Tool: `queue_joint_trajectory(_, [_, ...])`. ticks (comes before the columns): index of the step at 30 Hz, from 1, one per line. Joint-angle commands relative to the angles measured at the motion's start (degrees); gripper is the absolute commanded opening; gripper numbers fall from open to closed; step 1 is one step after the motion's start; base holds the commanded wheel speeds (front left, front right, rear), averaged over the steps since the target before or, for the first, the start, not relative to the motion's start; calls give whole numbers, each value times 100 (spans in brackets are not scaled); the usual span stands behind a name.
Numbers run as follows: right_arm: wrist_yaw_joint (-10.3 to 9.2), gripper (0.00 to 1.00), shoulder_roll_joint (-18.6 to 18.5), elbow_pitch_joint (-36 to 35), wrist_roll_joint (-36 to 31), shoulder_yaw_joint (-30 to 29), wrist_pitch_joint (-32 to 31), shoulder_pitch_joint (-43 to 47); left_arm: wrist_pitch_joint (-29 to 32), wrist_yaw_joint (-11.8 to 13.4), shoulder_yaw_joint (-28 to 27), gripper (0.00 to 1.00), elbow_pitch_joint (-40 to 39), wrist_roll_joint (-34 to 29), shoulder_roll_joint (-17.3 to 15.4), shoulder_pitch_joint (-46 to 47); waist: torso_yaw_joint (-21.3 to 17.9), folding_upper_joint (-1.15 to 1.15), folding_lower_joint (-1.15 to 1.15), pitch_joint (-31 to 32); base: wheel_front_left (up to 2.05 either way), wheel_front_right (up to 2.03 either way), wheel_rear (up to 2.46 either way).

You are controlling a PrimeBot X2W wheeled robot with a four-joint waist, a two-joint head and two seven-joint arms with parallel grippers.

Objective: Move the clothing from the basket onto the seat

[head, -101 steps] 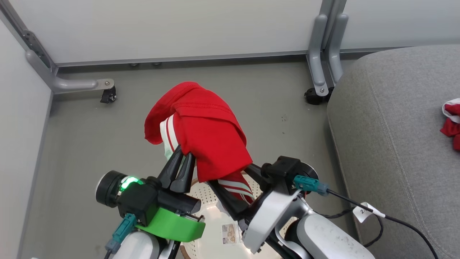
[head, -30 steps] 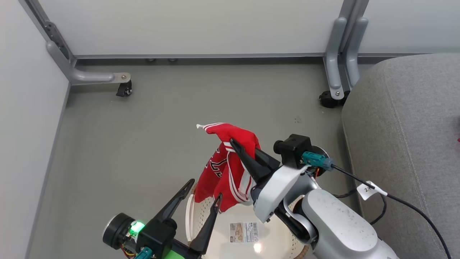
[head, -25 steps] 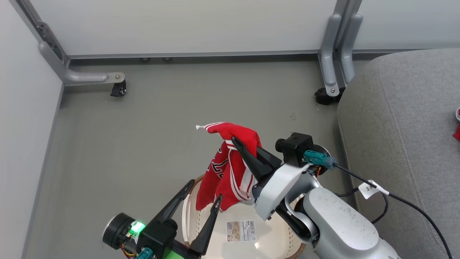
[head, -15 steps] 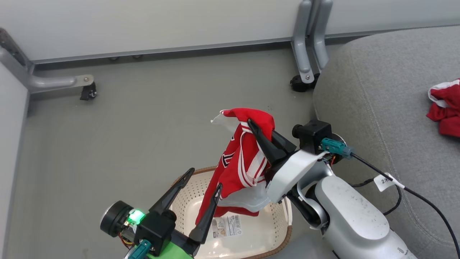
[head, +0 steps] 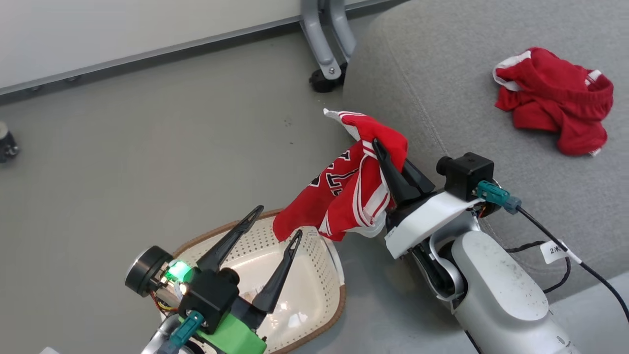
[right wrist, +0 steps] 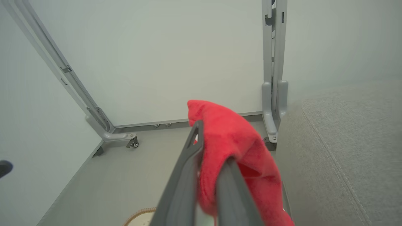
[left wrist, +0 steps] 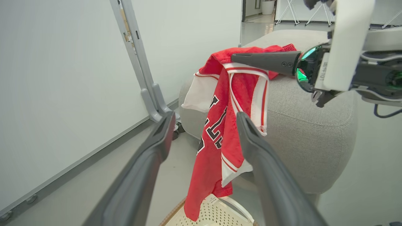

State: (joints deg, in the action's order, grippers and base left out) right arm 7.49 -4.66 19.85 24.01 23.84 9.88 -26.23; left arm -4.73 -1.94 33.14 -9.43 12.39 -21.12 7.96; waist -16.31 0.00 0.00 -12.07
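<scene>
Garment hangs from right tool above basket.

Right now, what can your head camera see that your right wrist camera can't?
Head view: a second red garment lying crumpled on the grey seat, and the left claw open over the basket. Right wrist view: the slanted grey post in the corner where the white walls meet. Both: the right claw shut on a hanging red garment, the seat and the floor.
</scene>
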Motion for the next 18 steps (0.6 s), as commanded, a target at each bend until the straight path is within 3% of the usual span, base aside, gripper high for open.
queue_joint_trajectory(1, [0,0,18,20,-44,-57,67,32,37,-15,-15,100,-46,-74,-78,107,-659,0,0,-466,0,0,0])
queue_joint_trajectory(9, [0,0,116,83,-10,-481,267,-179,260,-34,18,100,-267,-112,-263,175,-1160,0,0,-798,0,0,0])
queue_joint_trajectory(18, [0,0,-168,69,-162,-1407,336,-1170,397,-119,21,100,-439,-190,-412,446,-1178,0,0,-1146,0,0,0])
